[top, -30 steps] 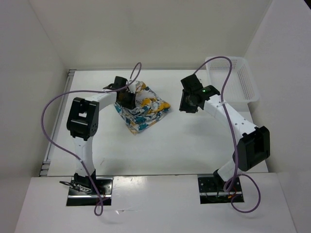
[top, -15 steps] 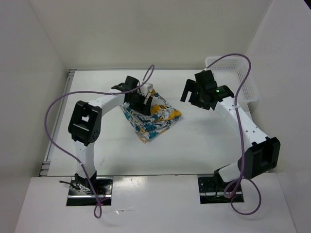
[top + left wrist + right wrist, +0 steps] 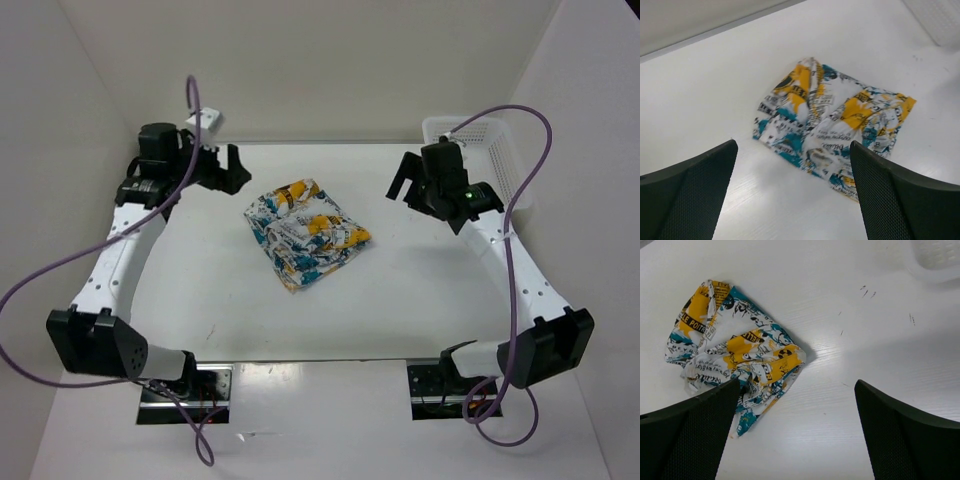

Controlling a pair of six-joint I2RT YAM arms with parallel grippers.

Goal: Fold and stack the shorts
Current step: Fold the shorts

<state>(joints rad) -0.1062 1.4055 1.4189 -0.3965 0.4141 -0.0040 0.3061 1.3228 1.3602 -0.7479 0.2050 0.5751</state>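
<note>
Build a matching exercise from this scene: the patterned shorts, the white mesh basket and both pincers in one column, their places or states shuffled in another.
Things:
1. white fabric shorts printed teal, yellow and black
2. white plastic mesh basket
3. left pincer
4. right pincer

Places or states:
a. far right corner of the white table
b. open, empty, at the far left
c. bunched heap, mid-table
d. open, empty, between heap and basket

Pairs: 1-c; 2-a; 3-b; 4-d
</note>
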